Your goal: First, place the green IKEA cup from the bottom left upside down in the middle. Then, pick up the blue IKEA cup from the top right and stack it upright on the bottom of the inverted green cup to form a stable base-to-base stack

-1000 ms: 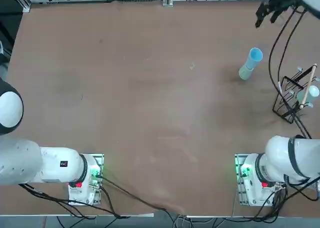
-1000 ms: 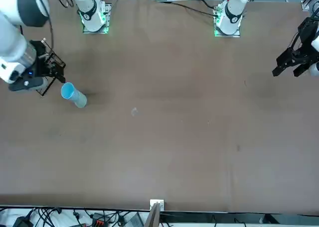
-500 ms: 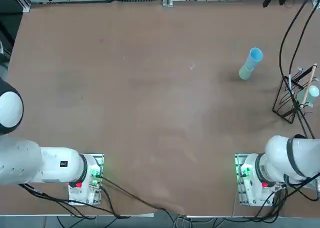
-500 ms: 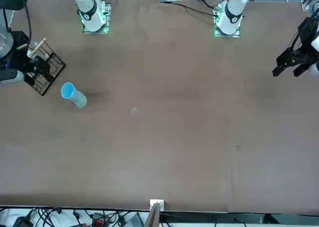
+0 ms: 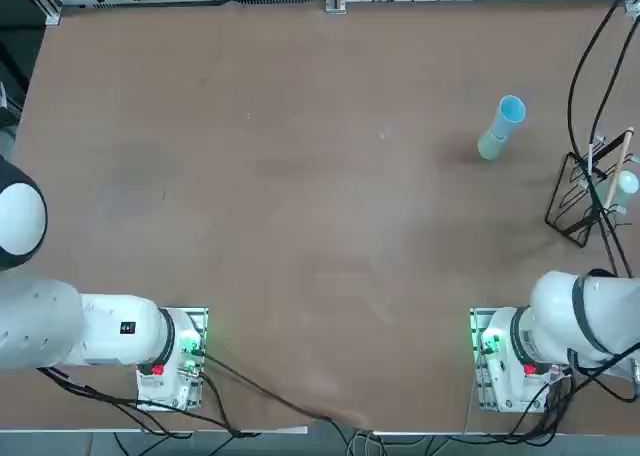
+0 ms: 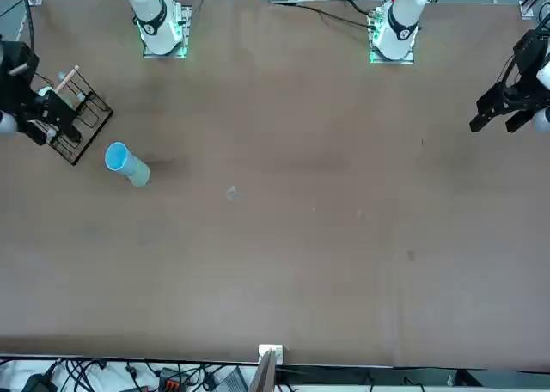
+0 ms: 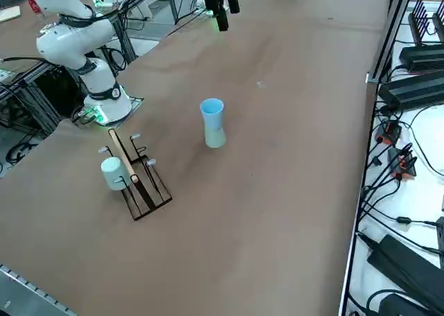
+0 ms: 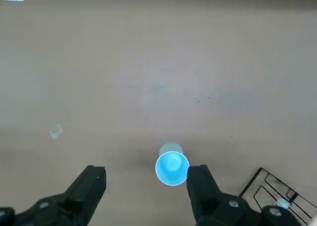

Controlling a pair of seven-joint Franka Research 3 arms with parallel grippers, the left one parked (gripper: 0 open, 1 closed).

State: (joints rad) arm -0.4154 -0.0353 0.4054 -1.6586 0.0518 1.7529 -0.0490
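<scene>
The blue IKEA cup (image 5: 510, 110) stands upright, mouth up, on the base of the inverted green IKEA cup (image 5: 490, 146), at the table's far right. The side view shows the same stack, blue cup (image 7: 211, 112) over green cup (image 7: 216, 138). My right gripper (image 8: 146, 172) hangs high above it, open and empty, well clear of the stack. From the wrist I look down on the blue cup (image 8: 172, 168), a sliver of the green cup (image 8: 171, 147) showing beneath. In the front view the right gripper (image 6: 45, 117) sits at the left edge. It is outside the top view.
A black wire rack (image 5: 578, 204) holding a wooden stick and a pale round piece stands near the right table edge, beside the stack; the side view shows this rack (image 7: 142, 188) too. A small white scrap (image 5: 383, 132) lies mid-table. Cables run along the far edge.
My right arm has pulled away from the stack toward the far right corner and left the top view. The two cups have not moved.
</scene>
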